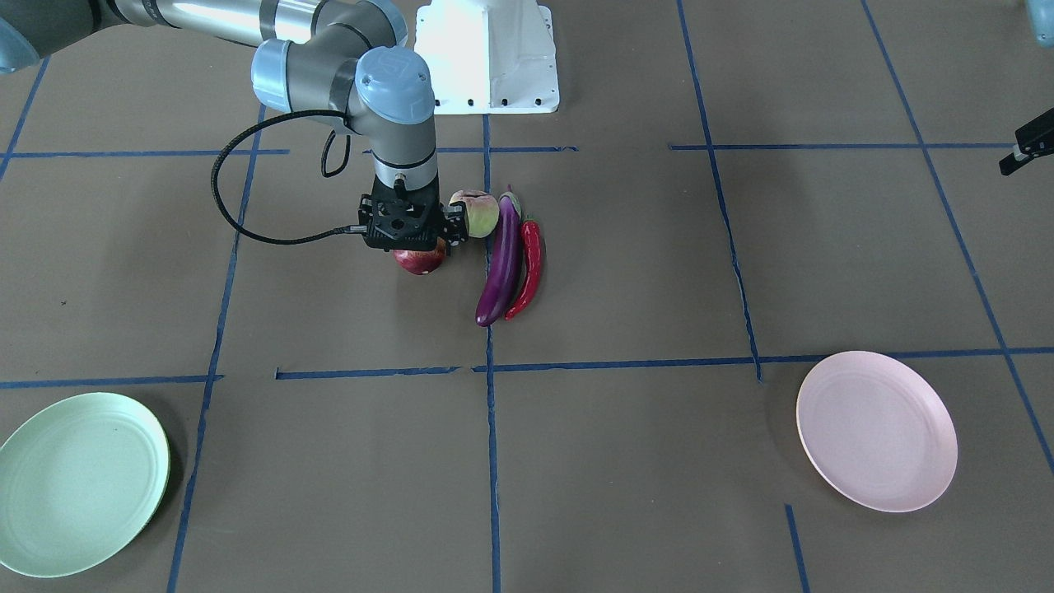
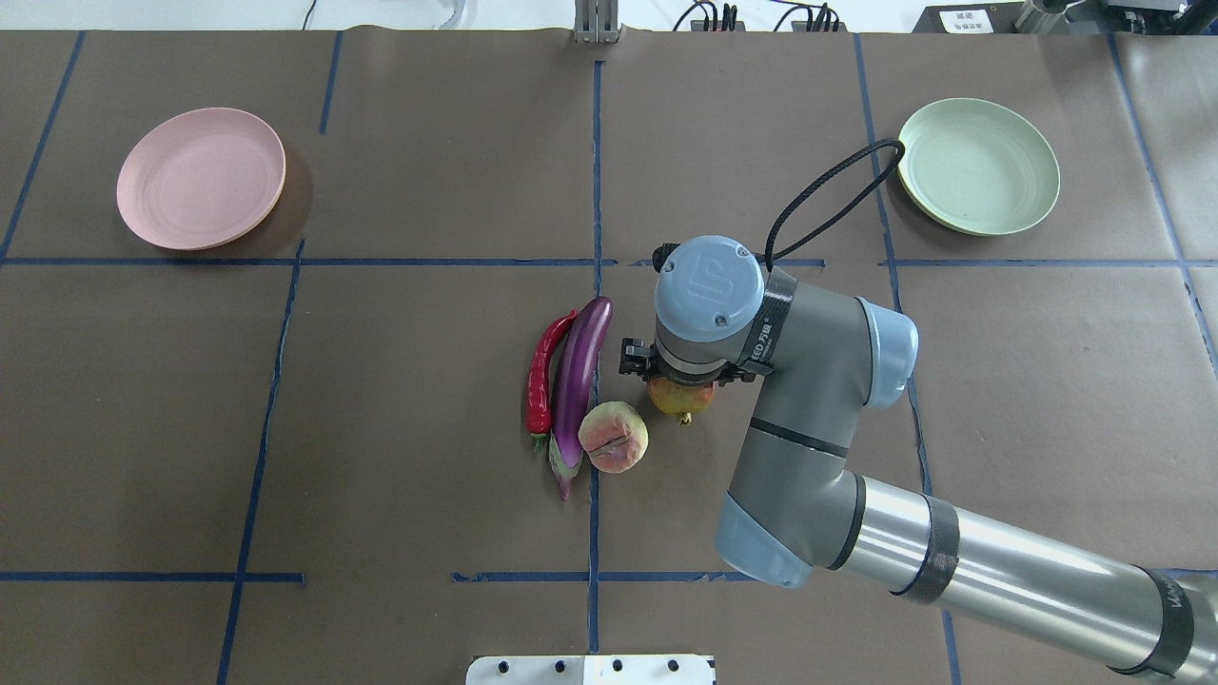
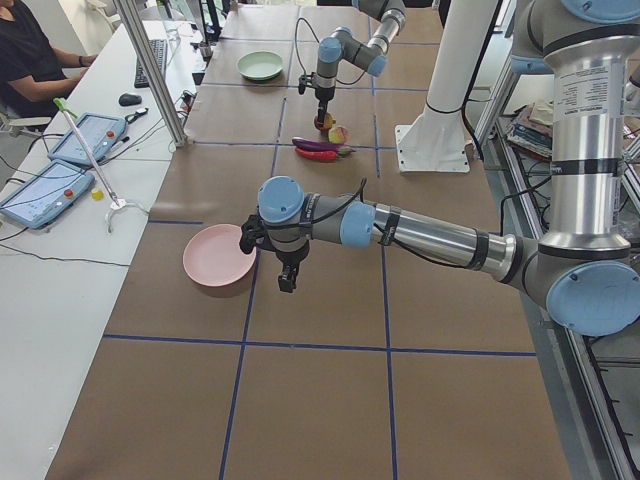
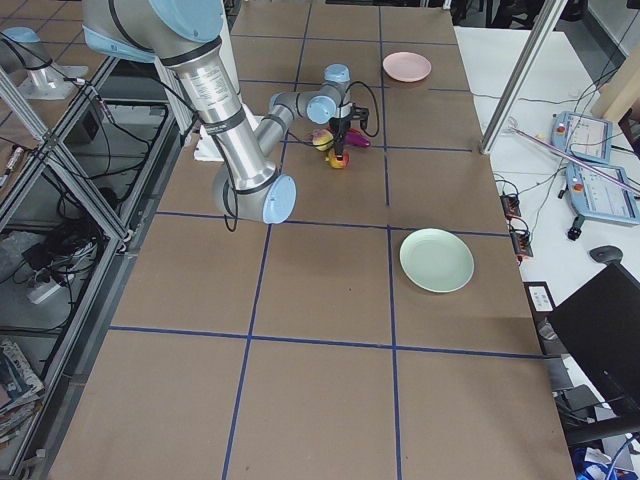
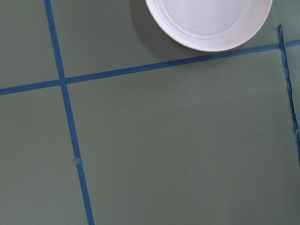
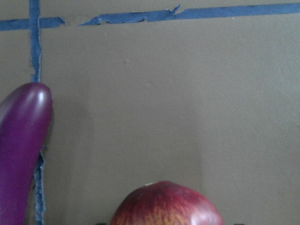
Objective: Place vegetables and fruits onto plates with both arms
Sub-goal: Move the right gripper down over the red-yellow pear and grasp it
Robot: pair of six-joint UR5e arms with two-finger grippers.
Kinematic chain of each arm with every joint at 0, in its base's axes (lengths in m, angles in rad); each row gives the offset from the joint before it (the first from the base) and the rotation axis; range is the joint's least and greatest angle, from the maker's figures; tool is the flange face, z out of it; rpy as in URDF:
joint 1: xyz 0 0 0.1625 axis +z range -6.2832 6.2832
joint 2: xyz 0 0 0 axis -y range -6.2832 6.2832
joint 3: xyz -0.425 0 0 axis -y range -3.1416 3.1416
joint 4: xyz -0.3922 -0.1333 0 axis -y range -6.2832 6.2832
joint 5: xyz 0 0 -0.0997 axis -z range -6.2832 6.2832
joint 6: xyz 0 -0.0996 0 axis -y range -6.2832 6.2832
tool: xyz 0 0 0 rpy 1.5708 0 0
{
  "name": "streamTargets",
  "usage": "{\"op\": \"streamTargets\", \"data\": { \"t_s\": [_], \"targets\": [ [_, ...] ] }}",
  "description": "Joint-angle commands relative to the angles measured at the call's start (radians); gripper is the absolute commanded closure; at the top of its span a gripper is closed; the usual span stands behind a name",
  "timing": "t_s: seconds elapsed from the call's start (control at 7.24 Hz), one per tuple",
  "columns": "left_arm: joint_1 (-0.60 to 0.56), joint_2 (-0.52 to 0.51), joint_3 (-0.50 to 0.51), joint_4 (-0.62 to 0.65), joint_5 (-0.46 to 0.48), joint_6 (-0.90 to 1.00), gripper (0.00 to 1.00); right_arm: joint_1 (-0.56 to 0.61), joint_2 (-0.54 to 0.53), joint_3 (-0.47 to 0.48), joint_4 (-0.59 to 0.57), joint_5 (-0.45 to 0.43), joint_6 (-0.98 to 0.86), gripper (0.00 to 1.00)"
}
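My right gripper point(image 1: 412, 235) is down over the red-and-yellow round fruit point(image 1: 420, 262), which fills the bottom of the right wrist view point(image 6: 168, 206). The gripper is open. Beside the fruit lie the pale peach-like fruit point(image 1: 480, 212), the purple eggplant point(image 1: 502, 259) and the red chili pepper point(image 1: 529, 268), touching in a row. My left gripper point(image 3: 286, 283) hangs empty above the table near the pink plate point(image 3: 215, 260); I cannot tell its state. The pink plate point(image 1: 877, 428) and the mint green plate point(image 1: 78, 482) hold nothing.
The white base block point(image 1: 490, 53) stands at the robot's edge of the table, behind the produce. A black cable point(image 1: 239, 206) loops out from the right wrist. Blue tape lines cross the brown table cover. An operator's desk with tablets point(image 3: 60, 160) runs along the far side.
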Motion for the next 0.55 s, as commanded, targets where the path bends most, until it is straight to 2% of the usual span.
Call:
{"op": "streamTargets", "data": {
  "t_s": [0.0,0.14,0.28,0.41],
  "targets": [
    [0.0,-0.001,0.0,-0.001,-0.013,-0.002,0.0,-0.002,-0.002,0.009,-0.008,0.0,0.001,0.88],
    [0.0,-0.003,0.0,-0.001,-0.034,-0.002,0.0,-0.002,-0.002,0.013,-0.008,0.001,0.003,1.0],
    [0.0,-0.003,0.0,-0.001,-0.048,-0.002,0.0,0.018,-0.002,0.045,-0.02,0.007,0.004,1.0],
    [0.0,-0.003,-0.001,-0.001,-0.048,-0.002,0.0,0.066,-0.004,0.124,-0.106,0.02,-0.002,1.0]
  ]
}}
